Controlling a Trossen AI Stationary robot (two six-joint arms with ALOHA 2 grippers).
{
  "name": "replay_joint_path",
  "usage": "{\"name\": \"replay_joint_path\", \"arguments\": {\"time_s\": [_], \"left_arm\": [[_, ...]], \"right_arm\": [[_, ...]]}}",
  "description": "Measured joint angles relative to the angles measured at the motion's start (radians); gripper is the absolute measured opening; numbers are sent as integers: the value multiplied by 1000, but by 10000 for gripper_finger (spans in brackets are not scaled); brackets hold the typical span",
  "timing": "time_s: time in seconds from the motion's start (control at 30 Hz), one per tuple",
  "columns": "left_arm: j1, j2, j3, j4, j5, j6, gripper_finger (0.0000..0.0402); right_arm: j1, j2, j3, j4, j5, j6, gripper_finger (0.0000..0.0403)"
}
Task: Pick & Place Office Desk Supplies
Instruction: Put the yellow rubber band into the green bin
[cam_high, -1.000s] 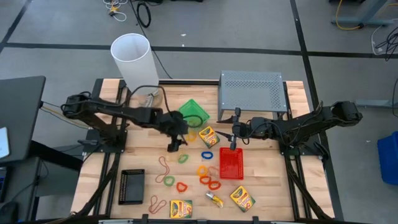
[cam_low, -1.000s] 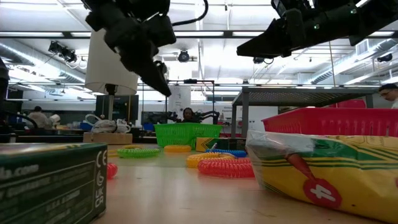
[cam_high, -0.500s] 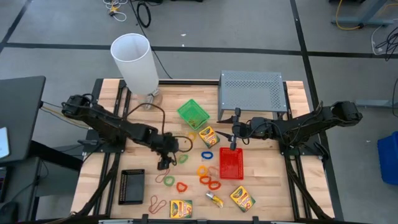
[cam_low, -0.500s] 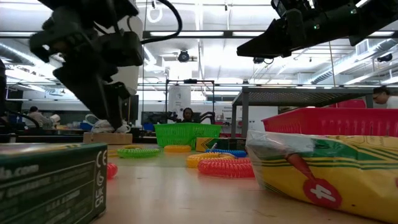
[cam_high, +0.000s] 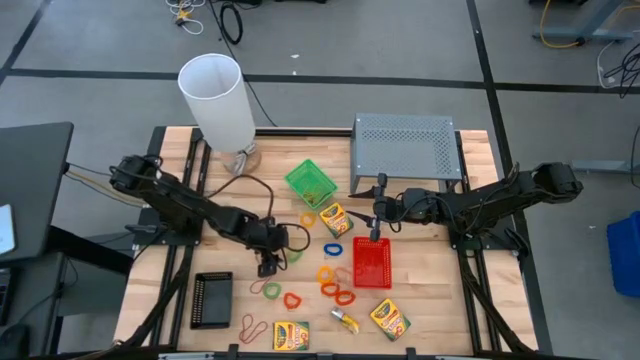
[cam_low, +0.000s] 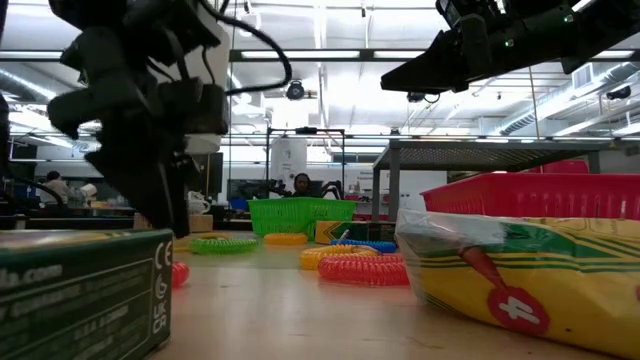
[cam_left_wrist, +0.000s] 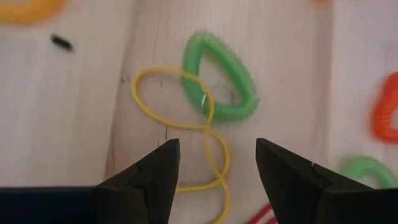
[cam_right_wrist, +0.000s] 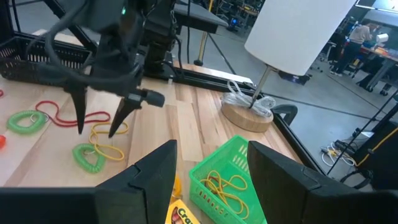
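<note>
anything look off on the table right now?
One oddity: the yellow rubber band lies twisted into a figure-eight and overlaps the green loop band, right under the open left gripper. Grabbing one may drag the other.

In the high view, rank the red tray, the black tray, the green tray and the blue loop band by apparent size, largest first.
1. Red tray and black tray: look alike, too close to rank.
2. Green tray, tilted, so slightly unsure.
3. Blue loop band, clearly smallest.
</note>
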Motion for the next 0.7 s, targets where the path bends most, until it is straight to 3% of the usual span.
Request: {"name": "replay_joint_path", "arguments": {"time_s": [0.33, 0.47, 0.6, 0.7], "left_arm": [[-7, 59, 4, 16, -40, -2, 185], [-23, 59, 3, 17, -110, 11, 125], [-33, 62, 2, 20, -164, 35, 32], [-34, 63, 2, 20, -181, 43, 8]], "right_arm": [[0, 0, 0, 0, 0, 0, 205], [0, 0, 0, 0, 0, 0, 205], [0, 0, 0, 0, 0, 0, 205], [0, 0, 0, 0, 0, 0, 205]]}}
